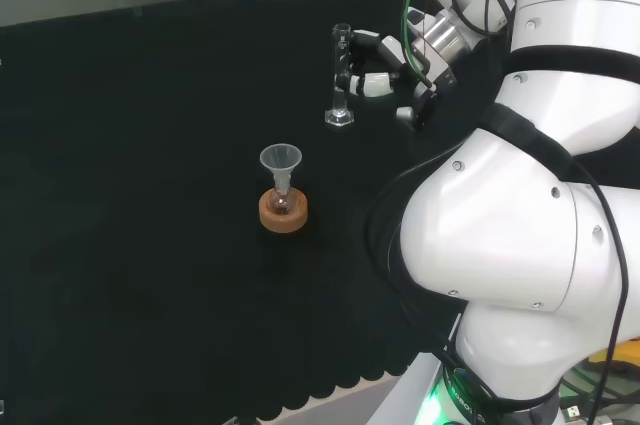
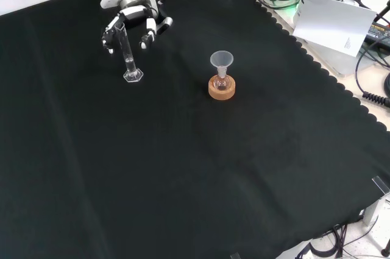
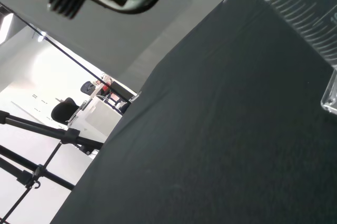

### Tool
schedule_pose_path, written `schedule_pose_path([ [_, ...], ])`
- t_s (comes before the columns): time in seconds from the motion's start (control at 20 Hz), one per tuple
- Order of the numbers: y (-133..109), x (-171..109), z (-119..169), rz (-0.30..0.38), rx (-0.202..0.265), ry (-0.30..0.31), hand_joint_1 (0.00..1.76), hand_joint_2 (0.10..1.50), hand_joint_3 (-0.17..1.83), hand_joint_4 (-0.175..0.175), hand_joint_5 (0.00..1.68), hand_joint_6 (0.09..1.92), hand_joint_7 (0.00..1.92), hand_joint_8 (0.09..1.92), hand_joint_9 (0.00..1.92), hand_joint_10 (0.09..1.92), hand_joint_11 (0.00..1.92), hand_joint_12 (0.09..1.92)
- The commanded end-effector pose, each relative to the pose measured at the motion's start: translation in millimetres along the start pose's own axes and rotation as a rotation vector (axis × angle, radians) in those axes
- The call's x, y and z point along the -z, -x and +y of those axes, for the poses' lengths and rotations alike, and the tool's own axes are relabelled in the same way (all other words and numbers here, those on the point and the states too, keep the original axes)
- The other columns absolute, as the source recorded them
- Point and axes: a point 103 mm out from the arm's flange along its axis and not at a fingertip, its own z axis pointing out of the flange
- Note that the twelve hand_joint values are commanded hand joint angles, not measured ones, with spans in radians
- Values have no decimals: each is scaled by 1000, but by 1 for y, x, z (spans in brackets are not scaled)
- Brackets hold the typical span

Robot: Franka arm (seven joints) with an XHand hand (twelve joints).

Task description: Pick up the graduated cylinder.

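I see a funnel [image 1: 280, 158] in the small flask [image 1: 283, 201] on its cork ring [image 1: 283, 213], and my hand [image 1: 375, 70] with fingers curled around the upright graduated cylinder [image 1: 341, 80].

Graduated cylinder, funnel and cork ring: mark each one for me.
graduated cylinder [image 2: 127, 53], front view, middle of its clear tube
funnel [image 2: 222, 60], front view, on its wide mouth
cork ring [image 1: 283, 215], head view, front of its outer wall

Head, front, close wrist views; shared cloth [image 2: 183, 167].
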Motion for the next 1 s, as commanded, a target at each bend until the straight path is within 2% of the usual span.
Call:
schedule_pose_path([
  [0.05,1,-6,3,12,-3,6,956,629,641,-31,524,87,449,616,672,527,483,1253],
  [1.0,2,-15,12,7,-11,-3,953,715,597,-30,633,120,508,612,772,484,616,1172],
])
